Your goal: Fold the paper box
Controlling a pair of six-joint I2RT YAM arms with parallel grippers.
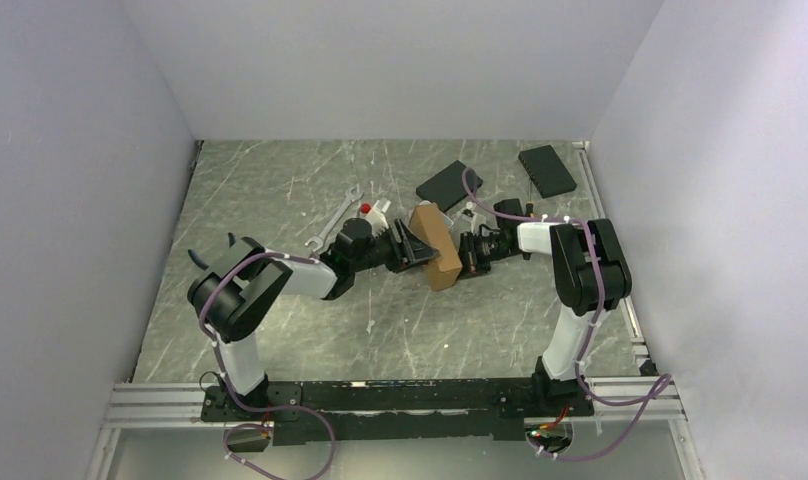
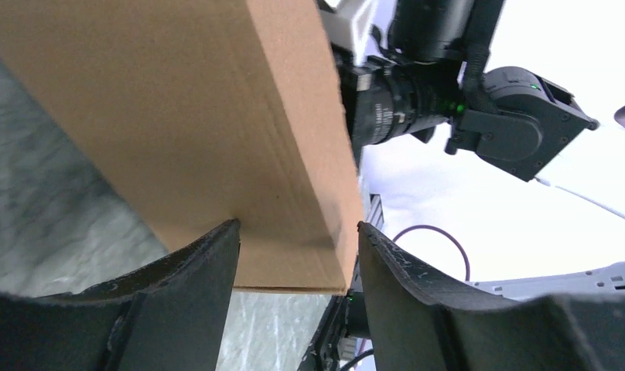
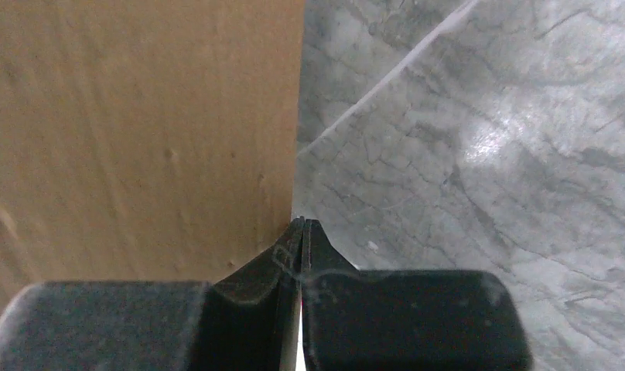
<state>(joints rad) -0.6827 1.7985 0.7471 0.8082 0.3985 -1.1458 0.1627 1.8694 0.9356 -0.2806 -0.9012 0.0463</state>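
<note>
White walls close in on three sides, and the grey marbled table (image 1: 280, 190) sits under both arms. Right at the middle of it you've got the paper box (image 1: 440, 255), a brown cardboard block standing tilted, its long side running from far-left to near-right, caught between the two arms.

Your left tool (image 1: 414, 246) comes in from the left. On the left wrist view its two black fingers (image 2: 209, 267) stand apart with the end of the box (image 2: 216, 116) between them, one finger at each side and very close to the cardboard. Whether they press on it you cannot tell from here.

Your right tool (image 1: 468, 250) comes in from the right. On the right wrist view it is pinched narrow, the two fingertips (image 3: 290, 247) meeting with no gap, and the tips sit right at the edge of the box (image 3: 139, 131), with bare table to the right. Nothing shows plainly between them.

Behind the box, on the far side, a black slab (image 1: 450, 183) lies just beyond it, and a second black slab (image 1: 547, 170) sits further right near the wall. To the far left of the box a metal wrench (image 1: 332, 222) lies flat, with a small red-topped thing (image 1: 365, 209) just beside it.
</note>
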